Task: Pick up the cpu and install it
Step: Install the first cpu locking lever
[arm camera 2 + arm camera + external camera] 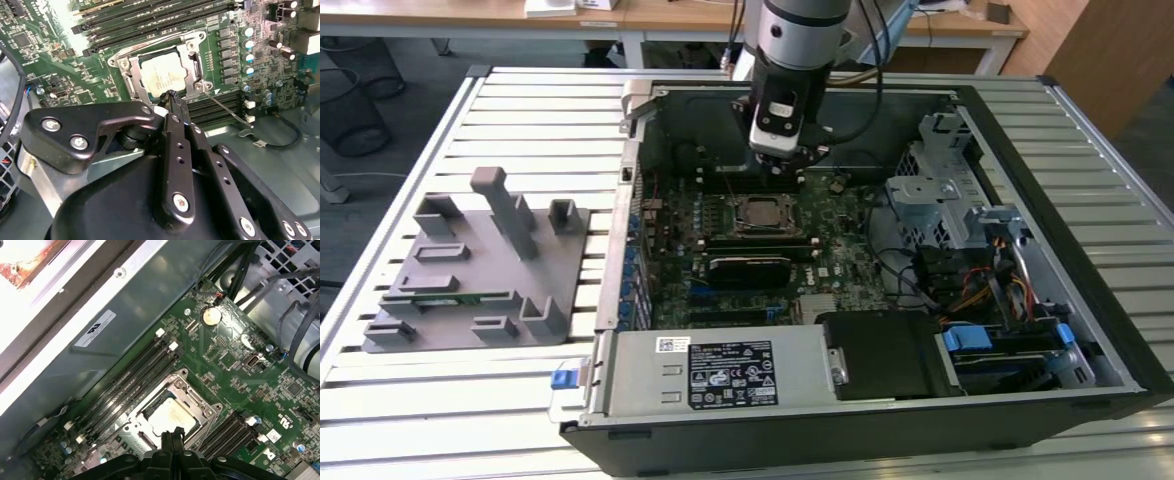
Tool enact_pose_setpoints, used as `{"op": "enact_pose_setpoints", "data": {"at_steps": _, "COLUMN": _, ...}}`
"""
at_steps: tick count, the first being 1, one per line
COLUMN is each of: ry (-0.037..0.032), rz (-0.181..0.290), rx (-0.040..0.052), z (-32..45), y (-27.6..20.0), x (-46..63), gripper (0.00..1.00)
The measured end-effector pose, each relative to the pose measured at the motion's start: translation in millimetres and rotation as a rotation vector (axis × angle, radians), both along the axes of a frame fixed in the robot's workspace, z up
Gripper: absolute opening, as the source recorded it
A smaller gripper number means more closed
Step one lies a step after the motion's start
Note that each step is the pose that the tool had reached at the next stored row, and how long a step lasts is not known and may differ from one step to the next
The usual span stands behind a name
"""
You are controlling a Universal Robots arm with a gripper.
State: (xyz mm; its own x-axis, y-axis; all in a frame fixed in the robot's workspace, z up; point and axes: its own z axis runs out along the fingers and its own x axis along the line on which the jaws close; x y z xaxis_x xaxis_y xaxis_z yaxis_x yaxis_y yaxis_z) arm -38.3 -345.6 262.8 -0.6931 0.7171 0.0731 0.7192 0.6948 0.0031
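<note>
The hand (171,95) hangs on the arm inside the open computer case (854,432). Its two black fingers (167,440) are drawn narrow, tip against tip, with nothing between them. In both wrist views the fingertips sit just over the near edge of the socket frame (199,404) on the green board. The cpu (167,416) lies flat inside the socket frame, silver top up; whether the fingertips touch it I cannot tell. Long black memory slots (132,377) run along two sides of the socket frame. Farther from the socket frame on the same board sits a round coin battery (211,316). In the exterior view a labelled grey box (720,372) sits in a case corner well apart from the socket frame. Outside the case, well away from the socket frame toward the exterior view's left, a grey holder (467,270) rests on the slatted surface (494,100) with a green memory stick (454,297) lying in it
</note>
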Motion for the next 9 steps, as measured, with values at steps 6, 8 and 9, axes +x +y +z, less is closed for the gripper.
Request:
{"op": "enact_pose_setpoints", "data": {"at_steps": 6, "ry": -0.0089, "rz": 0.026, "rx": 0.0, "z": -0.4, "y": -0.1, "x": 0.0, "gripper": 0.11}}
{"op": "enact_pose_setpoints", "data": {"at_steps": 8, "ry": -0.0089, "rz": 0.058, "rx": 0.0002, "z": -0.6, "y": -0.1, "x": -0.1, "gripper": 0.11}}
{"op": "enact_pose_setpoints", "data": {"at_steps": 9, "ry": -0.0089, "rz": 0.076, "rx": 0.0003, "z": -0.6, "y": -0.1, "x": -0.1, "gripper": 0.11}}
